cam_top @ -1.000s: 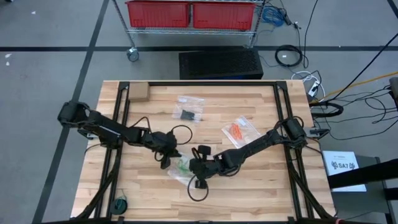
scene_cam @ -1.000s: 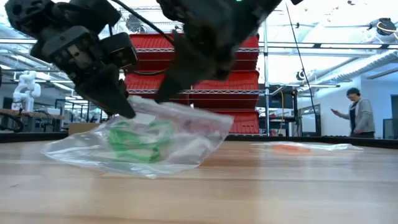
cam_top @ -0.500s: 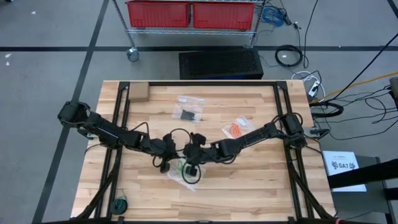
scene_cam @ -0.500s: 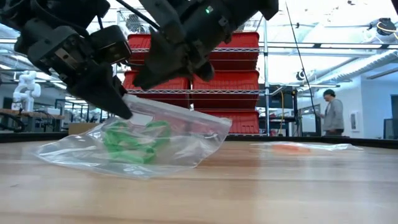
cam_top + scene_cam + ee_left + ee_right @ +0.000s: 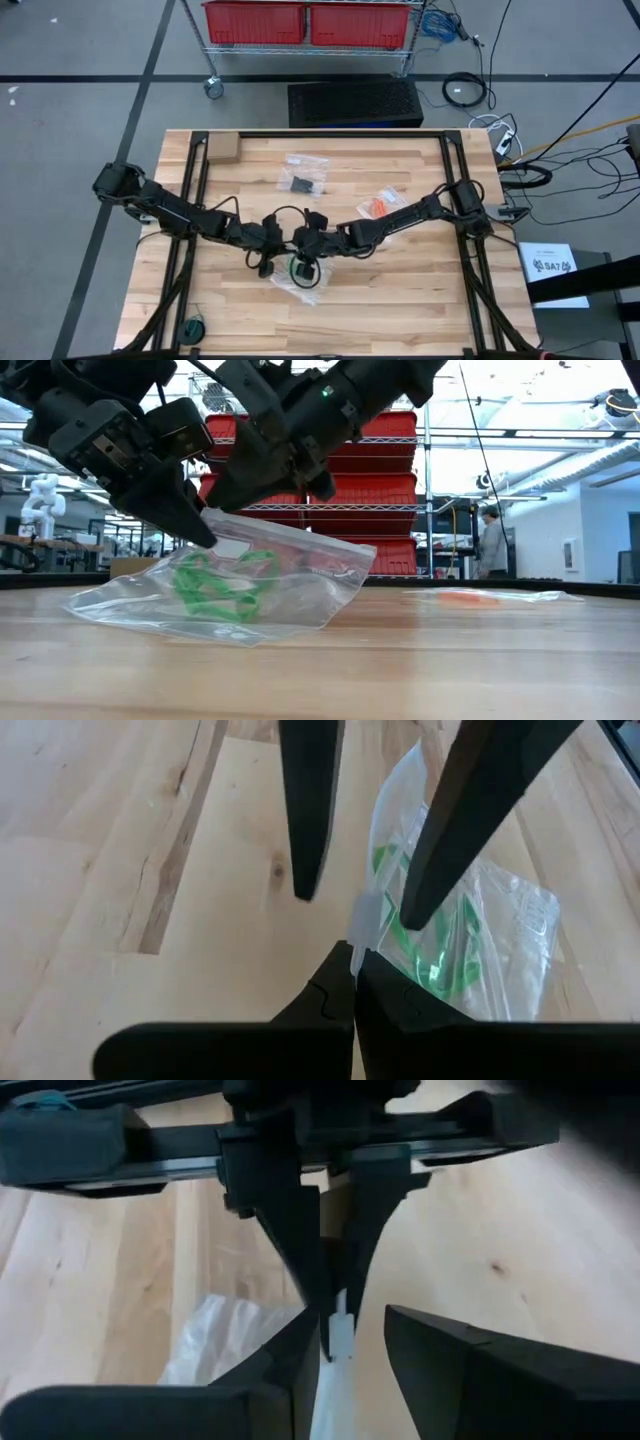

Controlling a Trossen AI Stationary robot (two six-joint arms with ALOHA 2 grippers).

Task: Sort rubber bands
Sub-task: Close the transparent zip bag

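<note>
Near the table's middle, toward its front edge, the green rubber bands (image 5: pixel 215 588) sit bunched inside a clear zip bag (image 5: pixel 300 595), whose far end rests on the wood while its mouth is lifted. Your left gripper (image 5: pixel 353 963) is clamped shut on the bag's white zipper tab (image 5: pixel 362 917). Your right gripper (image 5: pixel 350 1342) stands with its fingers parted around that same tab, not yet gripping, as the right wrist view shows. Judging from this, you are closing or opening the bag's seal: keep the left pinch steady and level, bring the right fingers squarely onto the strip just beside the left ones, then draw along the seal without yanking the bag off the table.

Against a second ago, your right arm has swung back from the front of the bag to meet the left gripper, and its fingers have opened. The bag's mouth is held at about the same height.
</note>
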